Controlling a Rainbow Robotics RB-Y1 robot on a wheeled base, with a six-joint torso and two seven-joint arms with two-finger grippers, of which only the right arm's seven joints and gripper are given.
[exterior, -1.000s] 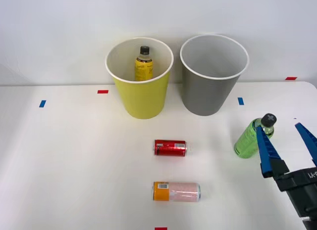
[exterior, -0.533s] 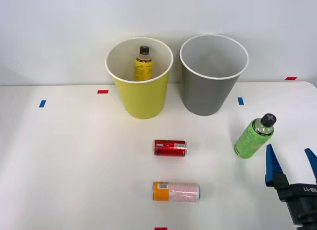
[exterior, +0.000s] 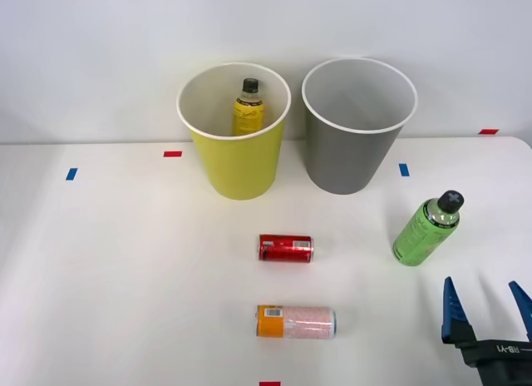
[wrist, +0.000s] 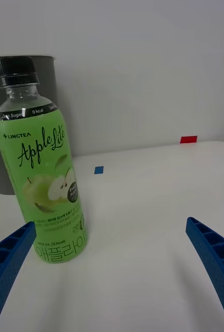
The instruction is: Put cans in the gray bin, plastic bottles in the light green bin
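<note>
Left of centre, at 11 o'clock on white tabletop (exterior: 100,278): large tapered yellow-green bucket-shaped bin (exterior: 237,165) w/ white rim, small yellow-labelled plastic bottle w/ black screw cap (exterior: 248,110) upright inside. So one bottle sorted.

Centre: short red metal drink can (exterior: 286,248) lying on side; just below at 6 o'clock, longer can w/ orange end & pale pink speckled body (exterior: 296,321), also lying on side. Both well apart from bins, untouched.

At 1 o'clock: large tapered gray bucket-shaped bin (exterior: 349,157) w/ white rim, no can visible inside.

At 3 o'clock: bright green plastic bottle w/ black cap (exterior: 426,229), standing upright on tabletop, free of any grip; wrist view confirms upright, gray bin behind it.

At 5 o'clock: right hand (exterior: 487,311), blue ribbed fingers (wrist: 215,259) spread wide, released, nothing held, apart from green bottle on near side.

Step in hand, prob.: green bottle pickup. Next move needs advancing toward 11 o'clock, straddling bottle body, clenching w/o tipping it, then carry to yellow-green bin. Cans after, to gray bin.
</note>
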